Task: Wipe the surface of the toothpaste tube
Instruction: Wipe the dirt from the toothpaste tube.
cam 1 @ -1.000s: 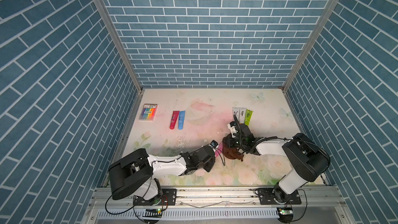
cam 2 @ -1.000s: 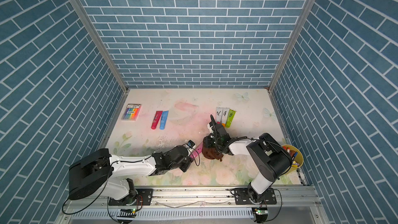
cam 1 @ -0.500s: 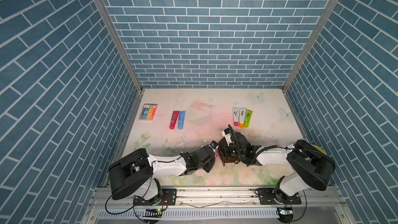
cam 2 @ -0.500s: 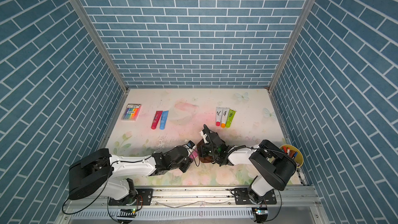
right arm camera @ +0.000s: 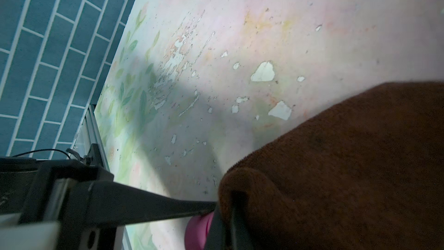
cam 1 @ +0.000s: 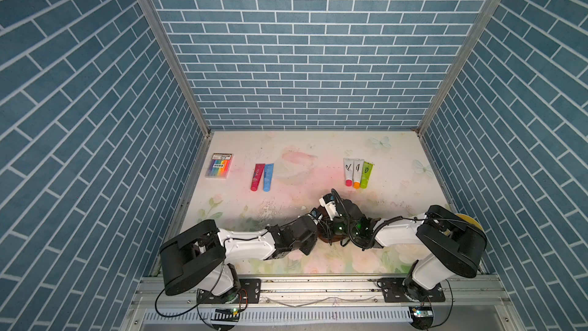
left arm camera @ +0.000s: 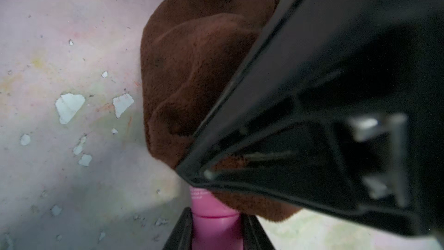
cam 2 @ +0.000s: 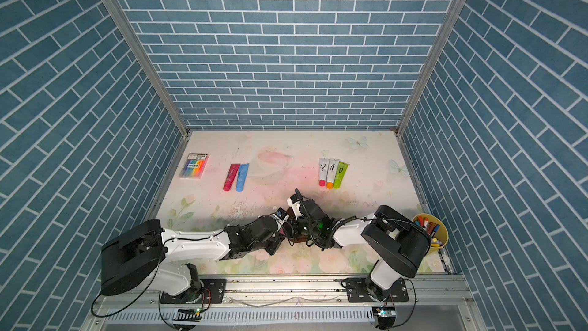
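Observation:
The toothpaste tube (left arm camera: 215, 227) is pink, and my left gripper (left arm camera: 216, 214) is shut on its cap end, low over the table's front middle. A brown cloth (left arm camera: 192, 63) is draped over the rest of the tube and hides its body. My right gripper (right arm camera: 224, 224) is shut on a fold of the cloth (right arm camera: 348, 164), pressed against the tube (right arm camera: 198, 233) right at the left gripper's finger (right arm camera: 144, 203). In both top views the two wrists meet over the cloth (cam 1: 326, 239) (cam 2: 297, 240), and the tube is hidden there.
A red tube (cam 1: 257, 176) and a blue tube (cam 1: 268, 177) lie at the back left beside a marker pack (cam 1: 219, 165). Three tubes (cam 1: 358, 173) lie at the back right. A yellow bowl of crayons (cam 2: 430, 229) stands by the right wall. The mat's print is flaking.
The right gripper has slid the cloth along the tube toward the left gripper, and the pink body is now covered. The left arm has stayed put.

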`<state>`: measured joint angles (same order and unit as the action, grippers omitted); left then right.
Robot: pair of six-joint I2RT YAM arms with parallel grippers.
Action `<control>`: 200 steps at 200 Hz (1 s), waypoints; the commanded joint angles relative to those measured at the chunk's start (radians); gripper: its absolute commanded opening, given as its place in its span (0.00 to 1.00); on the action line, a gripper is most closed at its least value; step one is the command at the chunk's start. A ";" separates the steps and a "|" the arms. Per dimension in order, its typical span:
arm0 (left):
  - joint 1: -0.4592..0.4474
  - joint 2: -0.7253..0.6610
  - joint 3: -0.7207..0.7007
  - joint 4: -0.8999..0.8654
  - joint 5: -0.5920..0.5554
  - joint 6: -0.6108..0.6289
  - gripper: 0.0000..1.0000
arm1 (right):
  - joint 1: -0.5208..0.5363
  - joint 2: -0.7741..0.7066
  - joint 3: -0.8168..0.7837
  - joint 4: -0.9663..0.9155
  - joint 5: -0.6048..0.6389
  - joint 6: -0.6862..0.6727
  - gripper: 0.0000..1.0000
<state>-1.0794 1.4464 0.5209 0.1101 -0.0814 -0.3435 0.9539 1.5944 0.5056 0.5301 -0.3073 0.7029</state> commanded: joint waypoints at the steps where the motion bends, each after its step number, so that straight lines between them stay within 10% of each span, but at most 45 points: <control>1: 0.000 -0.001 -0.007 0.031 -0.008 0.018 0.12 | 0.030 0.056 -0.018 -0.255 -0.080 0.027 0.00; 87: -0.002 -0.018 -0.007 0.037 -0.011 0.018 0.10 | -0.255 0.131 0.058 -0.516 0.165 -0.072 0.00; 200: -0.002 -0.013 -0.024 0.036 -0.013 0.017 0.09 | 0.018 0.060 0.008 -0.361 -0.083 0.019 0.00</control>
<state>-1.0805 1.4387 0.5076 0.1272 -0.0811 -0.3405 0.8715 1.6115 0.5934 0.3405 -0.2523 0.6724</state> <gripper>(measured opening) 0.326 0.055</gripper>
